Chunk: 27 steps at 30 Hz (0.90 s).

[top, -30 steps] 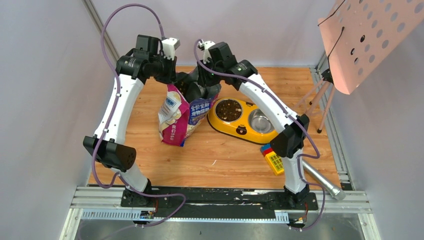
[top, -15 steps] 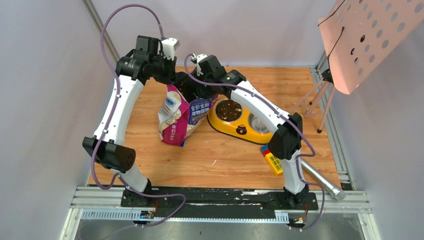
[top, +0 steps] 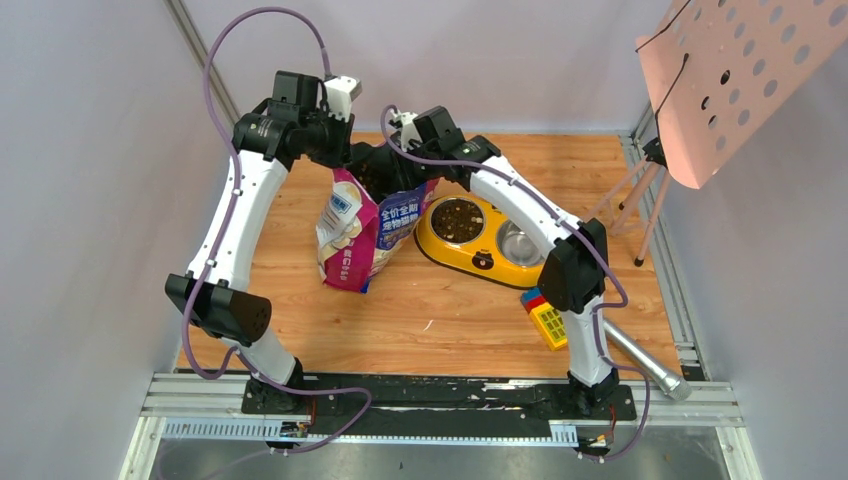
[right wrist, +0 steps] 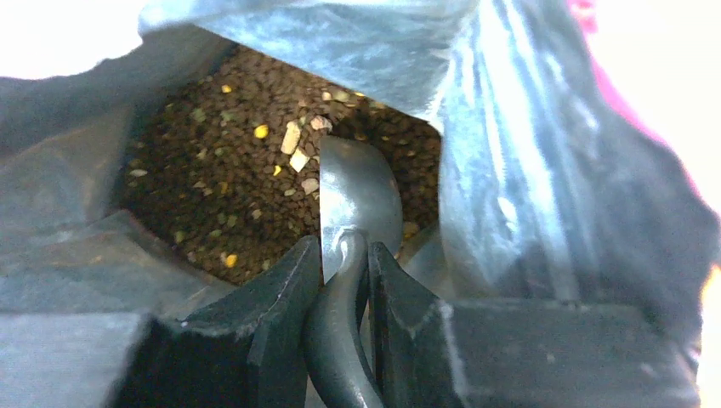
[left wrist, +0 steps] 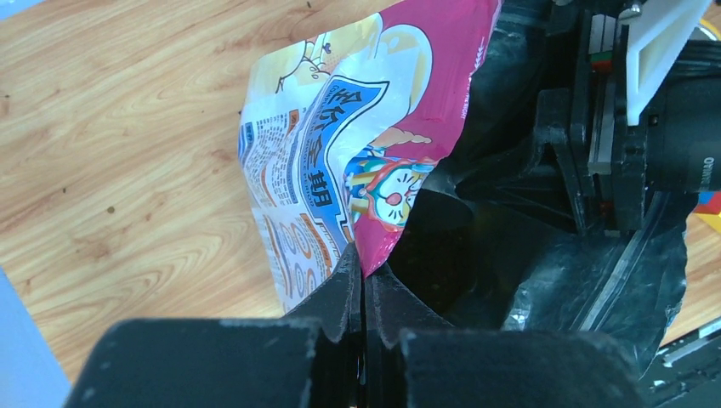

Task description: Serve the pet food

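My left hand pinched the top rim of the bag, fingers pressed together on its magenta edge. My right hand sat inside the bag's mouth, clamped on the handle of the scoop — its bowl lay on the pet food at the bag's bottom. Beside the bag on the desk stood the yellow feeder — more pellets filled its bowl nearer the bag.

Robotics lab test cell, left arm and right arm mounted along an aluminium rail, wooden tabletop enclosed by plain grey partition walls, perforated pink panel mounted on a tripod
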Motion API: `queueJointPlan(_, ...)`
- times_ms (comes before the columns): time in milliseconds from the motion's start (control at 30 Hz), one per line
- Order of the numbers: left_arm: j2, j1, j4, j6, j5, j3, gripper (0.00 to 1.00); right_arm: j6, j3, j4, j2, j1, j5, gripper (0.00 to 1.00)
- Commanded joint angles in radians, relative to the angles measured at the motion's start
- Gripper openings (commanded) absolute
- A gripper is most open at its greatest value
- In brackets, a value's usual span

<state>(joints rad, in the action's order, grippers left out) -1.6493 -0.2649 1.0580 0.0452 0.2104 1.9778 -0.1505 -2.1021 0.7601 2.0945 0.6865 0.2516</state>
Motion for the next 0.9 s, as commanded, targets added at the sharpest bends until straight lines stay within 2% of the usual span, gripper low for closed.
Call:
queueJointPlan(0, 0.043, -0.014, -0.195, 0.058, 0.006, 0.085, 0.0, -0.057, -0.039, -0.001, 0.019, -0.037, 0.301, 0.0)
queueJointPlan(200, 0.037, -0.014, -0.194, 0.074, -0.009, 0.083, 0.0, -0.142, -0.161, 0.007, 0.076, -0.135, 0.546, 0.0)
queueJointPlan(367, 0.035, -0.014, -0.186, 0.077, -0.015, 0.074, 0.0, -0.282, -0.229, -0.012, 0.105, -0.198, 0.628, 0.0)
queueJointPlan(700, 0.038, -0.014, -0.177, 0.117, -0.042, 0.07, 0.0, -0.559, -0.138, -0.171, 0.044, -0.303, 0.804, 0.0)
queueJointPlan(867, 0.039, -0.014, -0.17, 0.144, -0.063, 0.073, 0.0, -0.622, -0.102, -0.204, 0.01, -0.335, 0.826, 0.0)
